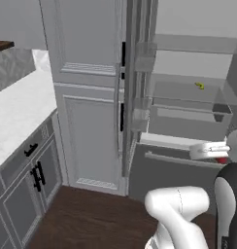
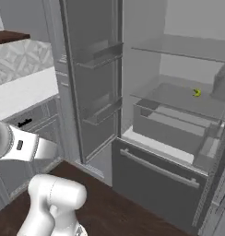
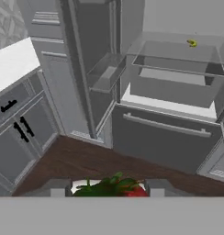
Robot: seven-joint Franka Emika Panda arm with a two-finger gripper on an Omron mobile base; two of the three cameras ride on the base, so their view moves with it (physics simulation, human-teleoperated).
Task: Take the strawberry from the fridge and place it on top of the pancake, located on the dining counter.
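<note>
The strawberry (image 3: 125, 189), red with green leaves, sits between my gripper's (image 3: 107, 189) two light grey fingertips (image 3: 58, 188) at the bottom of the hand view. The gripper is shut on it. In the left base view a bit of red strawberry (image 1: 221, 160) shows under the white hand at the right edge. The fridge (image 3: 173, 92) stands ahead with its doors open, showing its pale shelves (image 2: 179, 99) and closed bottom drawer (image 2: 156, 170). My hand is back from the fridge, over the dark wood floor. The pancake and the dining counter are out of view.
A small yellow curved item (image 3: 192, 43) lies on a fridge shelf. The open left fridge door (image 2: 93, 83) with its bins juts toward me. On the left stand a tall grey panelled cabinet (image 1: 89, 97), and a white countertop (image 1: 18, 112) over black-handled cabinets.
</note>
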